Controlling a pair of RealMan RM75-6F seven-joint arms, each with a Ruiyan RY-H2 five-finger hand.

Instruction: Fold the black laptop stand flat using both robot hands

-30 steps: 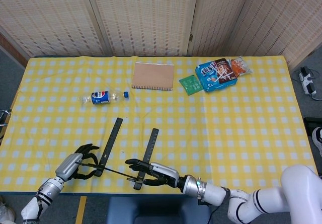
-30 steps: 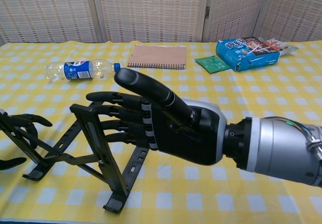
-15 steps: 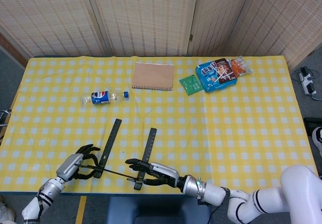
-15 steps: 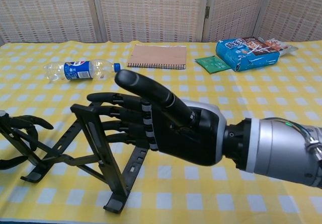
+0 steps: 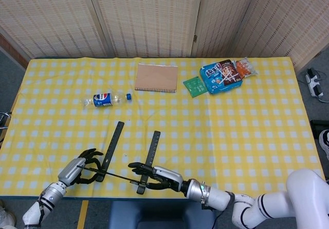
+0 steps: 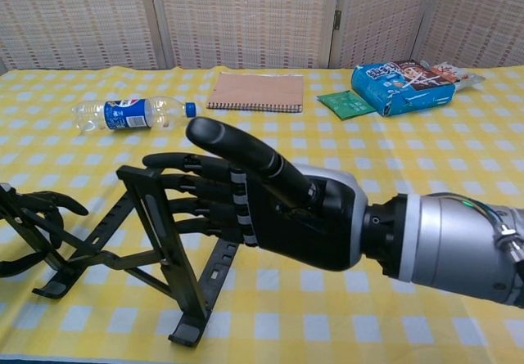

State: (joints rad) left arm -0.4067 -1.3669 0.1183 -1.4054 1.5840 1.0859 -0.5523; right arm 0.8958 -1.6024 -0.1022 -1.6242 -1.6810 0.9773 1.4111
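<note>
The black laptop stand (image 5: pixel 113 146) (image 6: pixel 167 258) stands unfolded near the table's front edge, its two long bars raised and joined by crossed rods. My right hand (image 5: pixel 154 175) (image 6: pixel 286 217) is at the stand's right bar. Its fingers are stretched out flat against the bar's far side and its thumb is lifted above, with nothing gripped. My left hand (image 5: pixel 79 168) (image 6: pixel 45 200) is at the stand's left bar. Its fingers curve above and below the bar with a wide gap, not closed on it.
A Pepsi bottle (image 5: pixel 105 99) (image 6: pixel 123 112) lies on the yellow checked cloth behind the stand. A brown notebook (image 5: pixel 156 77), a green packet (image 5: pixel 194 86) and snack bags (image 5: pixel 221 75) sit along the far side. The table's front edge (image 5: pixel 103 194) runs just below the stand.
My left hand has drifted slightly toward the front-right, and the stand's left side shifted a little with it. The right hand has barely moved.
</note>
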